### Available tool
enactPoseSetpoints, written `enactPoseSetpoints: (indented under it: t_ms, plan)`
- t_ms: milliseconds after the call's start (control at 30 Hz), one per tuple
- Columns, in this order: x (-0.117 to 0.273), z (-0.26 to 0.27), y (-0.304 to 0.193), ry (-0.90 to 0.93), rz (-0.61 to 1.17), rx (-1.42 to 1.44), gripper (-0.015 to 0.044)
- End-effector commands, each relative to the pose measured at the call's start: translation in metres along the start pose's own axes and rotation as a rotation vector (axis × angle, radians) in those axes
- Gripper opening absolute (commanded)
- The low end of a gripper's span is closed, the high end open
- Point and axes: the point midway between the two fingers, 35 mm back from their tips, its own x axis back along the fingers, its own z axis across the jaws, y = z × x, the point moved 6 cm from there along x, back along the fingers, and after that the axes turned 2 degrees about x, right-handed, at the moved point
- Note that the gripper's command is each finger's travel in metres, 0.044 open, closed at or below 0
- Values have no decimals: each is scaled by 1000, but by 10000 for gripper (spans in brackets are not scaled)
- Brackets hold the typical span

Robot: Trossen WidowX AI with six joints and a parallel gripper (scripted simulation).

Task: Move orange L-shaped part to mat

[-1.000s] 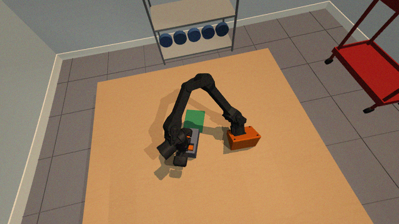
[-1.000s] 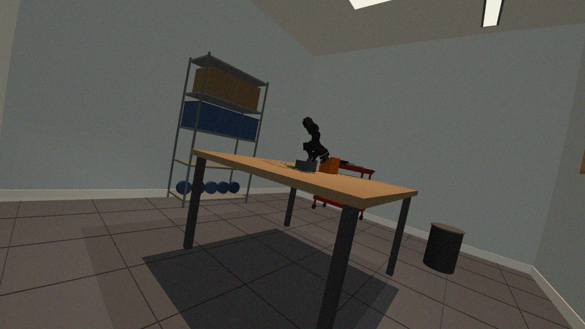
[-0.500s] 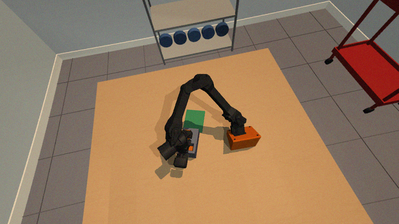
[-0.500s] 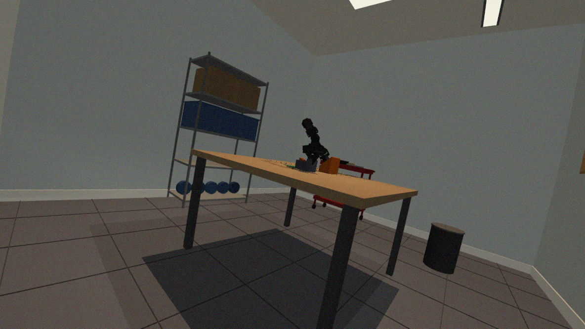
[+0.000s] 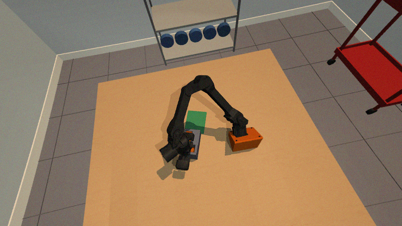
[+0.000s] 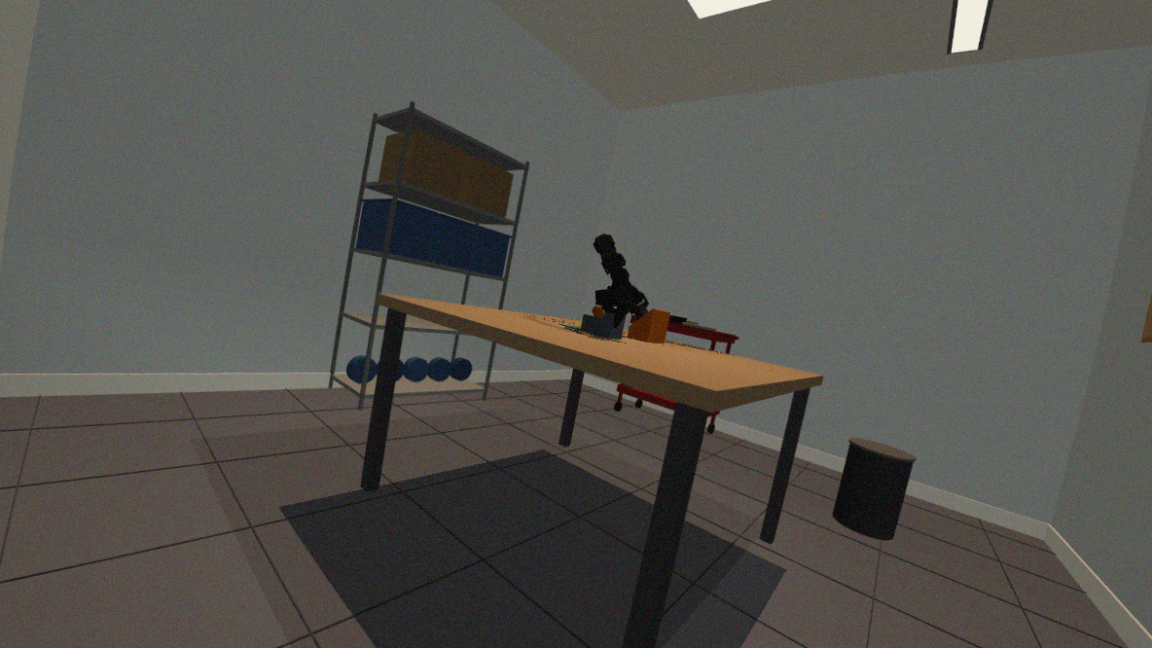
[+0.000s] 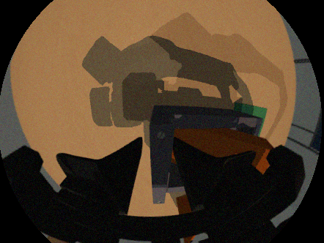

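The orange L-shaped part (image 5: pixel 192 147) (image 6: pixel 597 309) (image 7: pixel 220 140) is tilted in the grey tray (image 5: pixel 198 139) (image 6: pixel 594 325) (image 7: pixel 161 157), one end standing above the rim toward the green mat (image 5: pixel 197 116) (image 7: pixel 258 110). I judge it light and stiff, probably smooth enough to pivot or skid if my push wanders, and not fragile. I'd take hold of the raised end by its opposite sides, well clear of the tray wall; the low end offers me nothing. My gripper (image 5: pixel 184 144) (image 6: pixel 620 315) (image 7: pixel 157 140) is partway open and grips nothing. In the wrist view its right-hand finger reaches down over the pocket at the L-shaped end and seems to be pressing there, though the contact itself is hidden from me. Its other finger shows beyond the tray wall, above the bench (image 5: pixel 207 199) (image 6: pixel 563 338) (image 7: pixel 55 73).
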Motion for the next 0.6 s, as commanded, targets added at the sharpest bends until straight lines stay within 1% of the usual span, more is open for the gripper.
enactPoseSetpoints:
  t_ms: [0,567]
  plan:
    - [-4,-3,-2,-19,6,11,180]
    - [-1,0,-1,-2,2,2,180]
